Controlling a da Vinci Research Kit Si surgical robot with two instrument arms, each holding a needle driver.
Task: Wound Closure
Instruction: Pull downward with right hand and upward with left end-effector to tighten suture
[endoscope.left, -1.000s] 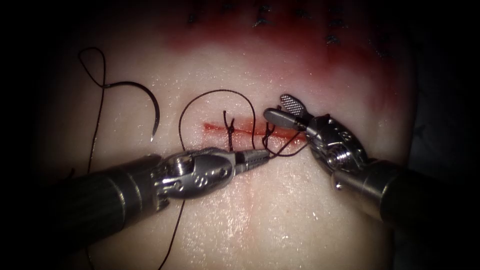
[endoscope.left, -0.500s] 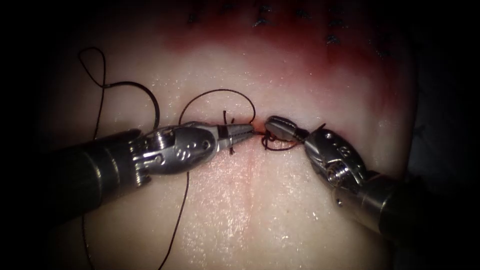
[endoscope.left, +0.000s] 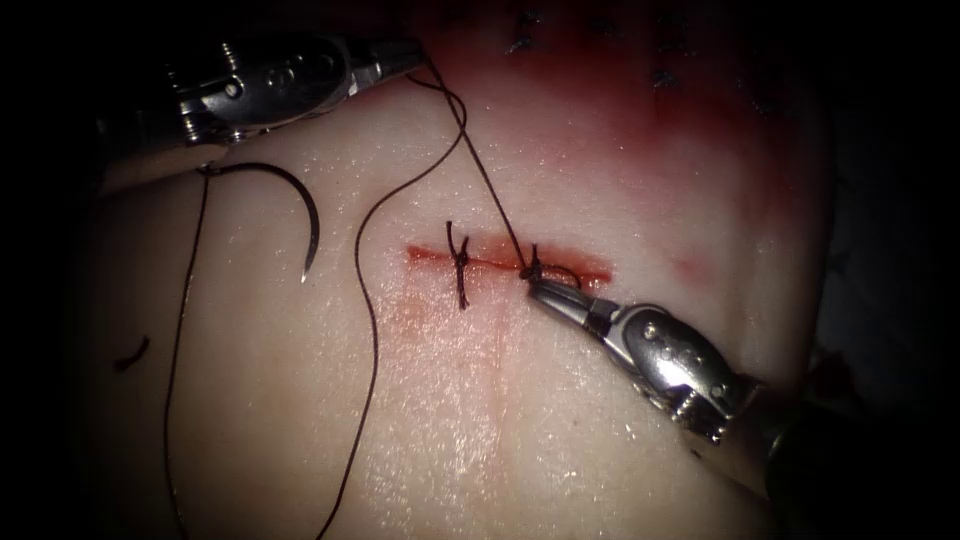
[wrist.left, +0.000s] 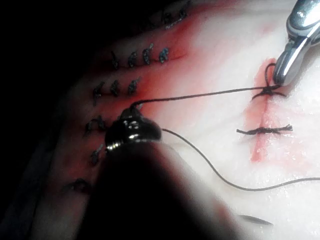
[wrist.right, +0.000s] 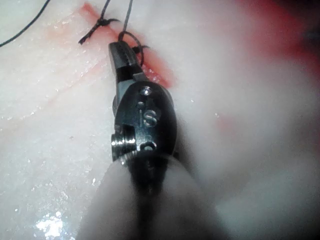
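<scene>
- Left of the cut (endoscope.left: 505, 262), on pale glistening tissue (endoscope.left: 480, 400), the curved needle (endoscope.left: 300, 205) lies free, in neither tool's hold.
- Far left, the left tool (endoscope.left: 415, 55) has its jaws closed on the thread (endoscope.left: 480, 170), which runs taut to a knot (endoscope.left: 530, 268) on the cut.
- Just right of the knot, the right tool (endoscope.left: 548, 290) pinches a short thread end.
- A finished stitch (endoscope.left: 460, 262) sits left of the knot; red fluid (endoscope.left: 620, 110) stains the far tissue.
- The left wrist view shows rows of dark older stitches (wrist.left: 132, 57).

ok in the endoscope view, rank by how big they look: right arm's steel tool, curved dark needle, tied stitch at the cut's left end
Largest to smallest:
1. right arm's steel tool, nearer the camera
2. curved dark needle, lying free on the tissue
3. tied stitch
</scene>
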